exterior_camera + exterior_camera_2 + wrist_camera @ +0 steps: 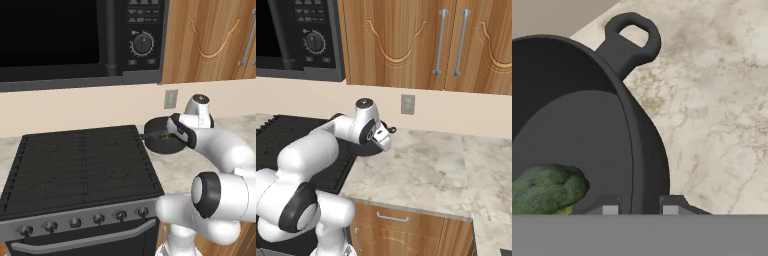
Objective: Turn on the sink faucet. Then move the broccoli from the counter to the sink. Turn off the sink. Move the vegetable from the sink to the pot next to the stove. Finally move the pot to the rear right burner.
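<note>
The pot [587,125] stands on the worktop [446,165] just right of the stove [80,165], near the back wall, with the broccoli [547,189] already lying inside it. The pincer [640,209] is down at the pot's rim, one fingertip inside the wall and the other outside, the jaws drawn nearly together on the thin wall between them, so it has the pot by its rim. The pot's loop handle [632,37] sticks out on the far side, free.

By the look of it the pot is rigid and fairly heavy for its size, with a smooth dark wall that could slip or swing in a narrow pinch. Held at one point of the rim it is likely to tilt away from the grip when lifted, and the light, loose broccoli could roll about inside. A slow, low carry left toward the rear right burner [112,141] seems wise, keeping the base level
</note>
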